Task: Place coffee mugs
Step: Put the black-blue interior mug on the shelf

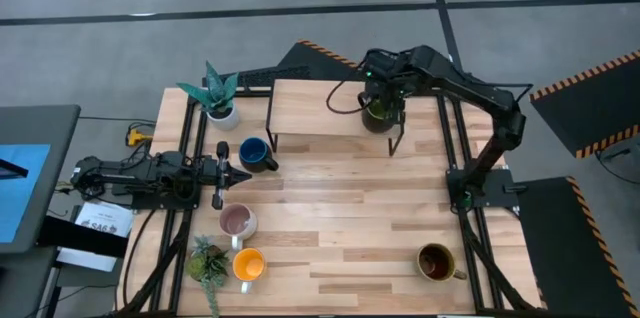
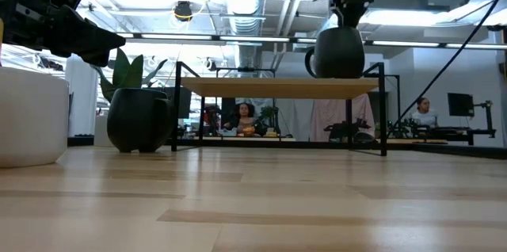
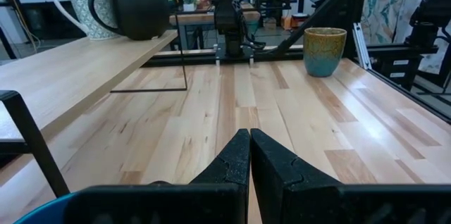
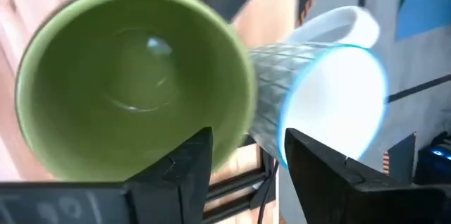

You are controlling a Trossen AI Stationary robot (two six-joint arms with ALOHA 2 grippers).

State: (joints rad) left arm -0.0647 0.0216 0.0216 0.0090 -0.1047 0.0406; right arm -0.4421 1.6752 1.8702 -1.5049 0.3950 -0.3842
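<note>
Green mug (image 4: pixel 134 76) stands on the raised shelf (image 1: pixel 320 108); the right gripper (image 1: pixel 383 106) reaches down over it, jaws apart around its rim. Left gripper (image 1: pixel 222 171) is held raised, jaws together.

Green mug (image 4: pixel 134 76), patterned white mug (image 4: pixel 331 90), dark blue mug (image 1: pixel 254 152), orange mug (image 1: pixel 248 265).

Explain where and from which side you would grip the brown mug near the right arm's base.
Grip the brown mug by its rim from straight above, one finger inside and one outside, on the side opposite its handle. It stands upright, mouth open upward, with nothing close around it, so a top approach looks clear; the small handle seems a harder target.
</note>
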